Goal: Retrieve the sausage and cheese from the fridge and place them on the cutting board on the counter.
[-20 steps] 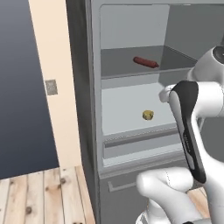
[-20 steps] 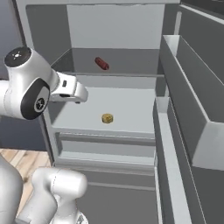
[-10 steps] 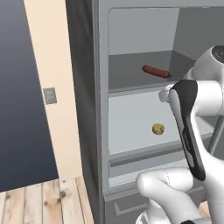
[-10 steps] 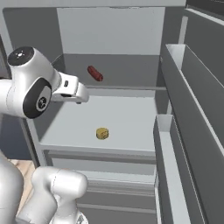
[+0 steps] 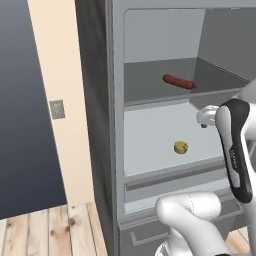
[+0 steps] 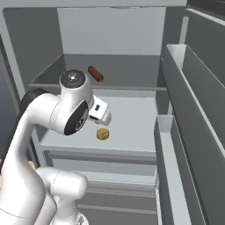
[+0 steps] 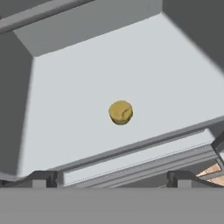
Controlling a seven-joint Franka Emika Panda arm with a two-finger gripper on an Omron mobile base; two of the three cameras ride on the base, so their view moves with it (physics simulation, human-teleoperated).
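Cheese [image 7: 120, 112] is sitting dead ahead of the gripper [image 7: 111, 177], centred between its 2 spread, empty jaws; no long axis.

You are looking at a home kitchen, rendered rather than real. A tall grey fridge [image 5: 100, 100] stands open in front of you, its pale shelves [image 6: 127, 127] holding food and its door bins [image 6: 176, 145] swung out at the right. Beside it you see a cream wall with a switch plate [image 5: 57, 109] and plank wood flooring [image 5: 50, 230].
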